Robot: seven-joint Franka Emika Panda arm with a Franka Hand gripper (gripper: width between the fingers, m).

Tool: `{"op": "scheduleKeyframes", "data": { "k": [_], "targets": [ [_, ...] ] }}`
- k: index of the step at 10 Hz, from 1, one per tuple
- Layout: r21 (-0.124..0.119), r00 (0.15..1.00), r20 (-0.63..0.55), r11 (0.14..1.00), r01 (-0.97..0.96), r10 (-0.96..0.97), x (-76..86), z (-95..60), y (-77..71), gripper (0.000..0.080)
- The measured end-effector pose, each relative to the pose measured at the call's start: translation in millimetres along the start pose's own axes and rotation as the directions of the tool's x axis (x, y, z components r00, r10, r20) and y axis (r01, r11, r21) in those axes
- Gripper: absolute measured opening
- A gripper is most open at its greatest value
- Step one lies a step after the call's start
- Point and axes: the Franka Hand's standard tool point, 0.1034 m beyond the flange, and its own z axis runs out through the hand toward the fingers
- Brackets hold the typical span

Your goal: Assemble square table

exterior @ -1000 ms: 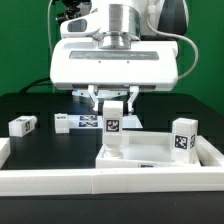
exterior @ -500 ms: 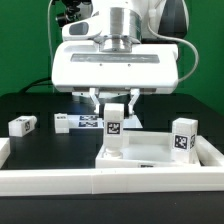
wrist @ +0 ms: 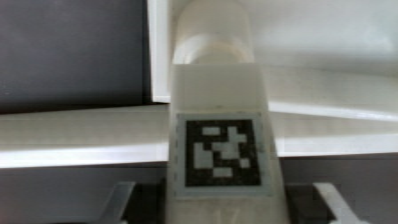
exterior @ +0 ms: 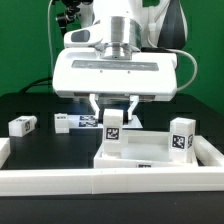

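Black table (exterior: 30,108) in front of a green backdrop. The white plastic square slab tabletop (exterior: 150,152) is laid rim-up toward the exterior view's right, pushed against the long white L-shaped border wall (exterior: 60,182). One short white tagged block leg (exterior: 113,132) is held upright over the tabletop's corner on the exterior view's left, clamped between the fingers (exterior: 96,108). In the wrist view that leg (wrist: 221,110) is pinched from both sides, with its far end down at the tabletop (wrist: 329,95). Seating in the hole cannot be confirmed.

A second white tagged leg (exterior: 182,137) is already stood at the right corner. A third white leg (exterior: 22,125) and a small white tagged block (exterior: 62,122), likely the fourth leg, are lying loose by the marker board (exterior: 88,122).

Risks:
- The thread could be crossed if the leg is driven in while slightly tilted.
- The slab could be dragged or spun off the wall by twisting torque.
- The leg could slip in the grip, or be left loose if released too early.

Versus 1.0 s ago, the hand is seen lower in the exterior view and the held leg's tag has dropped slightly. The slab and the leg at its right corner have shifted slightly left; the loose legs are unchanged.
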Motion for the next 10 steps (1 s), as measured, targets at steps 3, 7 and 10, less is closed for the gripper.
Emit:
{"op": "scheduleKeyframes", "data": {
  "k": [3,7,10],
  "targets": [
    [0.007,0.999,0.039,1.000,-0.004,0.003,-2.1,2.3,-0.5,0.0301],
    [0.008,0.999,0.044,1.000,-0.004,0.003,-3.6,3.1,-0.5,0.0640],
    [0.008,0.999,0.047,1.000,-0.004,0.003,-4.2,3.3,-0.4,0.0647]
  ]
}}
